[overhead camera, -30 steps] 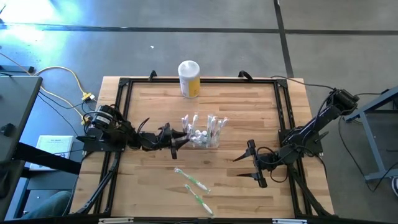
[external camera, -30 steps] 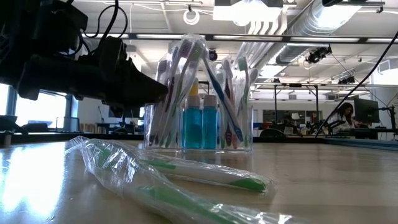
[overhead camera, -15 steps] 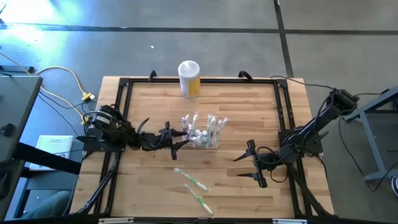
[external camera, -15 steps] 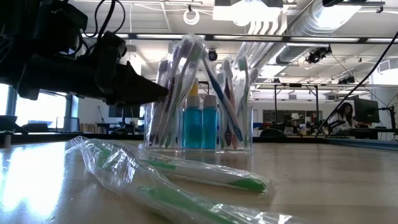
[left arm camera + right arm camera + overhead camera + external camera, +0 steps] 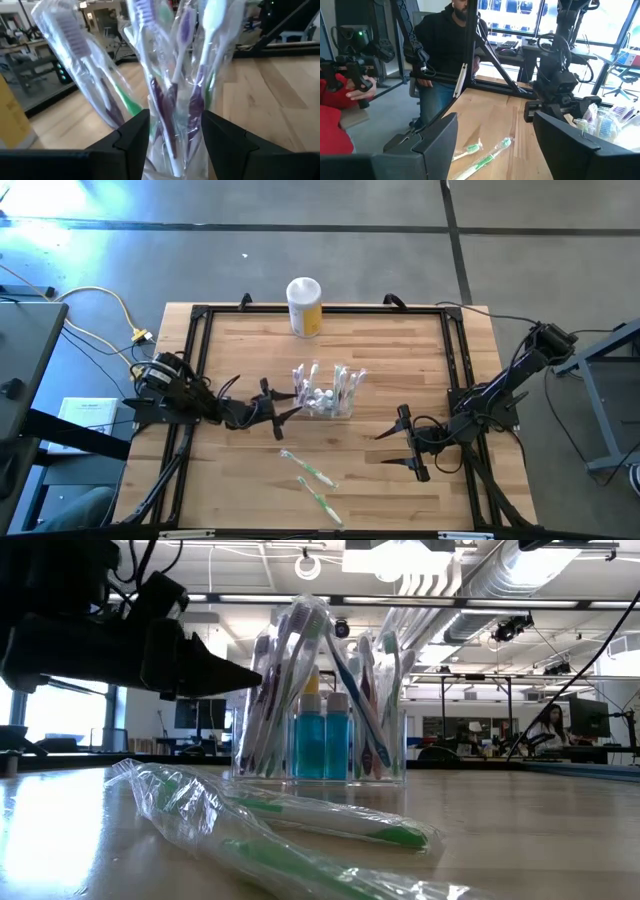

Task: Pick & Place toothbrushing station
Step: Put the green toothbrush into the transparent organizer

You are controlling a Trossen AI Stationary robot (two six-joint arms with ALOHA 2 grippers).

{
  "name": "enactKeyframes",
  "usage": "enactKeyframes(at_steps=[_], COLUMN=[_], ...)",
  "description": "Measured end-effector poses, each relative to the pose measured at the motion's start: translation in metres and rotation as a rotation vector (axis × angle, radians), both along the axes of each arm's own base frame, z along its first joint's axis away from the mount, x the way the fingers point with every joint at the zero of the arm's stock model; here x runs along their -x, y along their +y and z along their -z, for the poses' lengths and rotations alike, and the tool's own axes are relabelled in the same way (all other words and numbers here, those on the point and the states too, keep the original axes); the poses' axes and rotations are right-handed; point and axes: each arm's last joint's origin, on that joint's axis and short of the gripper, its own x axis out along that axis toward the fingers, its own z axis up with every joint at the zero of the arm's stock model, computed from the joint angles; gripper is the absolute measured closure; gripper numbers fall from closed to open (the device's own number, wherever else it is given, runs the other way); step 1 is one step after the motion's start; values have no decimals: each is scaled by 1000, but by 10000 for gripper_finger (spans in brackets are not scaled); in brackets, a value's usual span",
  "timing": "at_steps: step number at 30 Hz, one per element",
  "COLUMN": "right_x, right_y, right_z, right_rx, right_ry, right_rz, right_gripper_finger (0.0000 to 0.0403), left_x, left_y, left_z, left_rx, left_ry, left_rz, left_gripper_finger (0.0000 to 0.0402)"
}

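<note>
My left gripper [image 5: 283,406] lies low over the tabletop [image 5: 400,350], just left of the toothbrushing station [image 5: 327,393], jaws apart and empty, tips short of its near wall. In the left wrist view the clear holder [image 5: 175,100], packed with wrapped toothbrushes [image 5: 75,45], fills the space ahead between my fingers [image 5: 132,135]. Station stands upright at mid-table, blue bottles [image 5: 322,745] inside. Nearer the front edge, two wrapped green toothbrushes [image 5: 310,480] lie loose. My right gripper [image 5: 408,442] rests well to the station's right, jaws apart, holding nothing. Yellow canister [image 5: 304,307] at the far edge.
</note>
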Motion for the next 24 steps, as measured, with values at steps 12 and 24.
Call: enactKeyframes(at_steps=[12,24], right_x=[-4,-40], right_y=[-1,5], right_z=[-3,-13], right_rx=[-70,38], right_ry=[37,255], right_rz=[-23,33], right_gripper_finger=[149,149], left_x=[24,57], left_y=[-42,-84], left_z=[-27,-24], left_rx=[-160,-41], left_ry=[-20,40], left_rz=[-9,140], left_gripper_finger=[226,226])
